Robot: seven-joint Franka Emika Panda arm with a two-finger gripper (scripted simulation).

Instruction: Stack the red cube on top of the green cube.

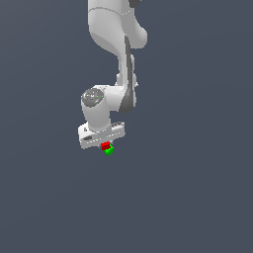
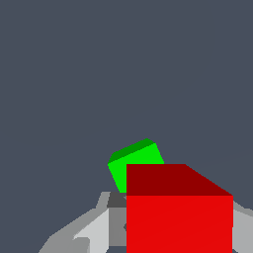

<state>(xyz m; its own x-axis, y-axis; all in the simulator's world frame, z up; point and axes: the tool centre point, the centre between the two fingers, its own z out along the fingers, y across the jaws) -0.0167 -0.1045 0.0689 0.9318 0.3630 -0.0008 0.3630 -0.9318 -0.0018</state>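
Red cube [image 2: 179,217] pinched in claw [image 1: 105,144], just above green cube [image 1: 109,150] but offset w/ corners misaligned — risk: release now could leave it overhanging, tip off onto bench.

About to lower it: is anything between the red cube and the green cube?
Nothing visible. The red cube sits in the tool, with the green cube partly showing just beyond it. No other object appears on the grey surface around them.
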